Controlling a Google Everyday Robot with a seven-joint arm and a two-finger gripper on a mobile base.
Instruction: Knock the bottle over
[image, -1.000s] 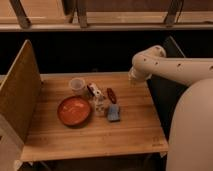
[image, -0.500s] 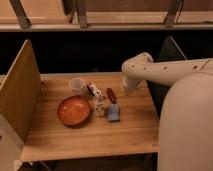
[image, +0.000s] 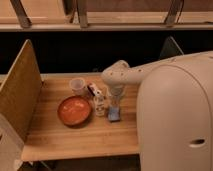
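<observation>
The small clear bottle (image: 100, 105) with a pale cap stands upright on the wooden table (image: 80, 137), between the orange bowl (image: 75, 111) and a blue object (image: 114, 114). My pale arm reaches in from the right, bends at a joint above the table's back edge and points down. The gripper (image: 116, 98) hangs just right of the bottle and above the blue object, close to the bottle; I cannot tell whether it touches it.
A clear plastic cup (image: 77, 86) stands behind the bowl. A white elongated object with a dark red end (image: 93, 90) lies behind the bottle. A wooden side panel (image: 20, 95) walls the table's left. My body (image: 175, 120) fills the right.
My arm has swung left across the table, from the back right corner to just beside the bottle. My body now fills more of the right. The bottle still stands.
</observation>
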